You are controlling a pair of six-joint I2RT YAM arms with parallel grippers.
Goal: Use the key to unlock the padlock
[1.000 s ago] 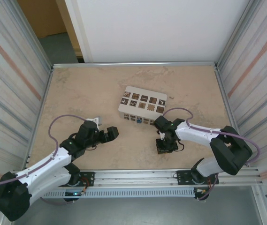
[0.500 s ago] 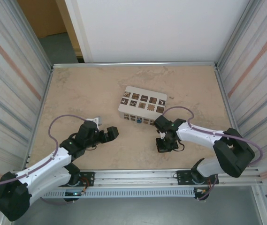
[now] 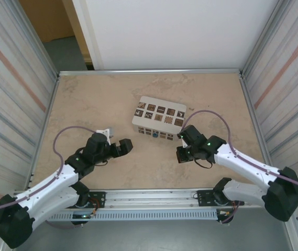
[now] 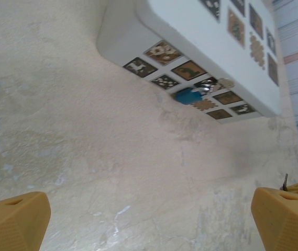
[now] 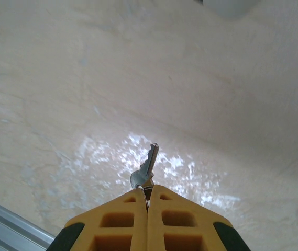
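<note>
The small blue padlock [image 3: 154, 134] rests against the near wall of a white box [image 3: 159, 117] with brown patterned tiles. In the left wrist view the padlock [image 4: 189, 95] shows its silver shackle up against the box [image 4: 190, 36]. My right gripper [image 3: 183, 154] hangs to the right of the padlock, a little nearer the front edge. It [image 5: 147, 189] is shut on the silver key [image 5: 147, 166], whose toothed blade sticks out past the yellow fingertips over bare table. My left gripper [image 3: 123, 148] is open to the left of the padlock, with nothing between its fingers [image 4: 12, 222].
The beige marble-look table [image 3: 96, 99] is fenced by metal walls on the left, right and back. An aluminium rail [image 3: 154, 196] runs along the near edge by the arm bases. There is free tabletop between the two grippers.
The right gripper has closed fully on the key and risen off the table. Its arm has swung out to the right. The left arm has barely moved.
</note>
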